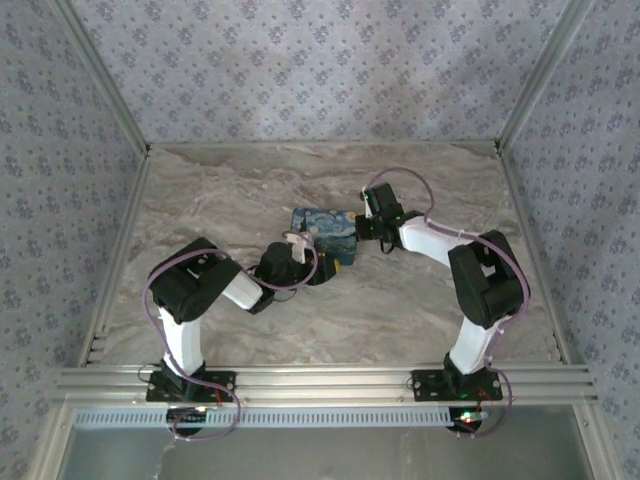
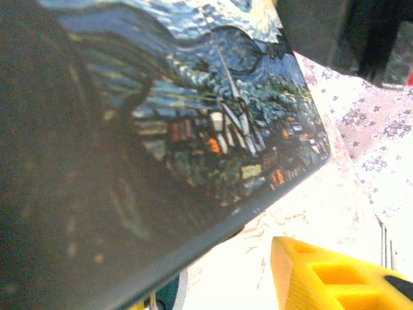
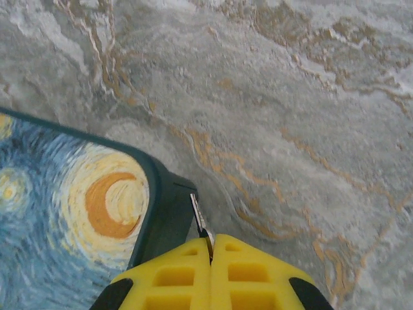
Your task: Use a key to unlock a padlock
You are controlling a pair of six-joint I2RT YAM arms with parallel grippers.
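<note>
A box [image 1: 325, 228] printed with a blue starry-night picture lies mid-table. My right gripper [image 1: 358, 228] is at its right end. In the right wrist view its yellow fingers [image 3: 258, 278] are shut on a small silver key [image 3: 200, 218]. The key's blade points at a dark corner [image 3: 169, 210] of the box [image 3: 58, 213]. My left gripper [image 1: 322, 268] is at the box's near left side. In the left wrist view the box [image 2: 213, 110] looms close, and one yellow finger [image 2: 322, 278] stands apart from its edge. The padlock is hidden.
The marble table [image 1: 400, 310] is walled by patterned panels, with an aluminium rail [image 1: 320, 380] along the near edge. A small teal and white object [image 2: 164, 290] peeks out under the box's edge in the left wrist view.
</note>
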